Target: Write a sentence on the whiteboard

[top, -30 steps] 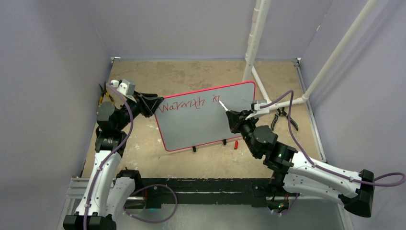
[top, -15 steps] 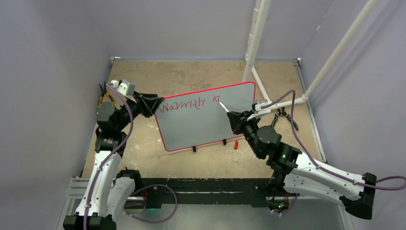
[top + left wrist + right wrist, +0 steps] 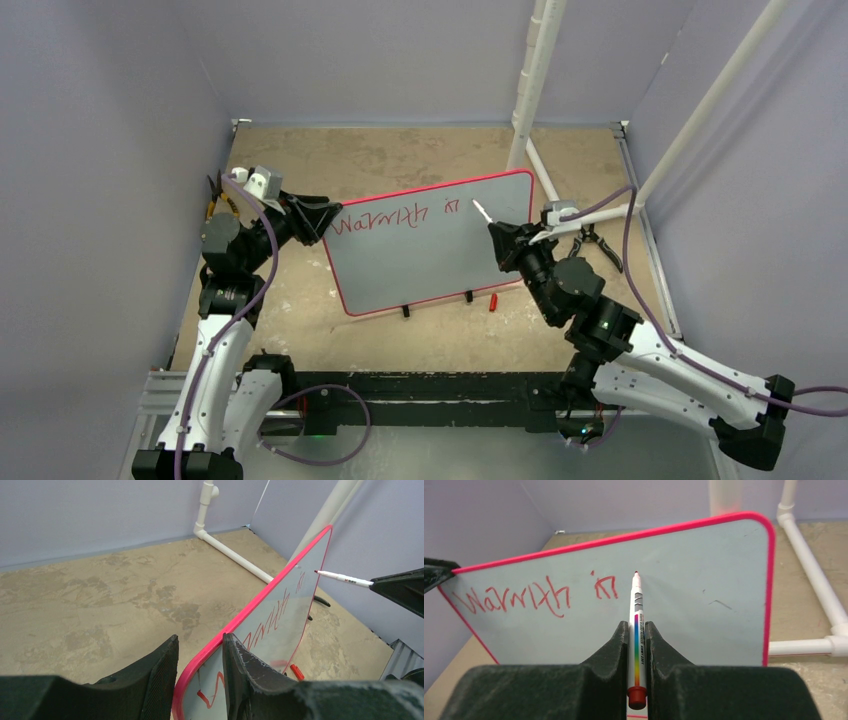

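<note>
The right jaws (image 3: 636, 630) are gripping a marker (image 3: 636, 605), its long axis pointing straight ahead at the whiteboard (image 3: 704, 565), which is standing upright on the worktop (image 3: 400, 160). The tip is sitting just right of the sentence (image 3: 524, 597), which is reading only "Warmth in", so the next word is probably going rightward. The left jaws (image 3: 200, 642) are clamping the board's far left edge. Whether the tip is touching is unclear, and the right wrist view is cutting off the board's feet.
</note>
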{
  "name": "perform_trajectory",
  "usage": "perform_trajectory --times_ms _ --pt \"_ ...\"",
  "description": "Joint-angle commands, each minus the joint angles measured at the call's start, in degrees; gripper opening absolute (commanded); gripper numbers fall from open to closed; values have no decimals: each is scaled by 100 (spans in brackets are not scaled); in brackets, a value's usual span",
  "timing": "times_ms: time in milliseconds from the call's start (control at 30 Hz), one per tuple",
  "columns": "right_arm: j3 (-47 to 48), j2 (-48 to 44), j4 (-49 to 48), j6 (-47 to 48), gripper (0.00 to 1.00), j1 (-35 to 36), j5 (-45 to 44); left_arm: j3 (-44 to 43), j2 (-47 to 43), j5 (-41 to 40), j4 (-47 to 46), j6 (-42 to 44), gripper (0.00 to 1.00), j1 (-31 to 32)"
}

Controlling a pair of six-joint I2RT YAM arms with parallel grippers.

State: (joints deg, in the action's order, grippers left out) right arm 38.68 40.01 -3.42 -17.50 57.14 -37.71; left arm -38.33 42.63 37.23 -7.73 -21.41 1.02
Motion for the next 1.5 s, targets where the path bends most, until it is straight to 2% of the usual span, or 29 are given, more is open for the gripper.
perform_trajectory --times_ms 0,700,1467 --pt "132 -198 -203 181 0 -242 49 27 8 76 26 75 36 -5" --pt "220 175 -687 530 0 -643 386 27 -5 107 17 77 36 -6" --pt "-427 -115 686 -1018 0 -634 757 44 -42 148 -29 40 36 0"
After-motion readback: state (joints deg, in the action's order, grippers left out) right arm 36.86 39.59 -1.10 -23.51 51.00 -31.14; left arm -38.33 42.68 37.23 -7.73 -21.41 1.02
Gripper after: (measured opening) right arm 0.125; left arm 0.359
